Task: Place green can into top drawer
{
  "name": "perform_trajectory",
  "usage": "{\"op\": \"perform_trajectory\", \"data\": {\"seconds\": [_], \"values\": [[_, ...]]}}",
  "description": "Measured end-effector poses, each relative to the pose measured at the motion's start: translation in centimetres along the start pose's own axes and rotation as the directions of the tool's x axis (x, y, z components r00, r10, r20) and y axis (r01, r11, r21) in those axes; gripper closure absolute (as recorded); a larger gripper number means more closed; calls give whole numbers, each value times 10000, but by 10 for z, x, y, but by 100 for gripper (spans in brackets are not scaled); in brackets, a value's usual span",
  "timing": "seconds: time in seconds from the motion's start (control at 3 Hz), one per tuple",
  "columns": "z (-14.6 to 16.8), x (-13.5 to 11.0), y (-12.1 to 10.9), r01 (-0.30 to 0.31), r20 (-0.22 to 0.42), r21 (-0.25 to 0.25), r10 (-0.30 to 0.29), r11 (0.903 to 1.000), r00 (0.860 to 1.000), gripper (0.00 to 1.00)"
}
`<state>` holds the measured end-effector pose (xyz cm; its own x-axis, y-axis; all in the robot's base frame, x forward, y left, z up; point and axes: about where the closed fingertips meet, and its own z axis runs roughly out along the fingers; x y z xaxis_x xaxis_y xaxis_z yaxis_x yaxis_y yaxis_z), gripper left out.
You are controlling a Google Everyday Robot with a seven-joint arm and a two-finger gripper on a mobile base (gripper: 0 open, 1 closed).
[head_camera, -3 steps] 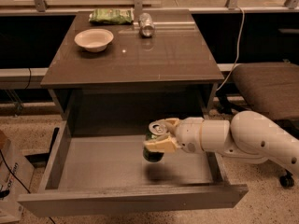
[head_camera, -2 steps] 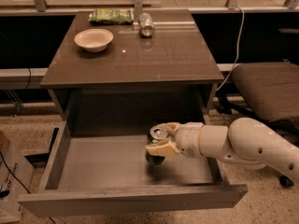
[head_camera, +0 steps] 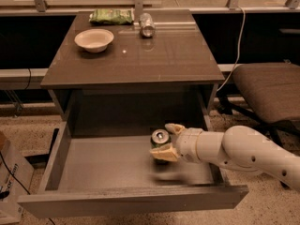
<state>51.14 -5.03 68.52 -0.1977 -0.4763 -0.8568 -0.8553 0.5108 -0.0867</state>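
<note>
The green can (head_camera: 160, 138) stands upright between my gripper's fingers, with its silver top and pull tab facing up and its sides mostly hidden by the fingers. The gripper is opening around the can, one finger (head_camera: 174, 127) behind it and one (head_camera: 162, 154) in front. The can is inside the open top drawer (head_camera: 117, 201), on the right part of the drawer floor. The white arm reaches in from the right.
On the tabletop (head_camera: 159, 55) are a white bowl (head_camera: 93, 40), a flat green snack bag (head_camera: 111, 16) and a plain silver can (head_camera: 146, 25) lying on its side. A brown chair (head_camera: 272, 90) stands to the right, a cardboard box (head_camera: 11, 182) at the far left.
The gripper has sunk a little lower into the drawer with the can and is now letting go of it. Nothing on the tabletop has moved.
</note>
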Motion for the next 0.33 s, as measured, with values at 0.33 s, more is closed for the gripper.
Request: {"op": "perform_trajectory", "data": {"seconds": [0.33], "values": [[0,-1,1,4,9,-32,-4,10000,10000,0]]}}
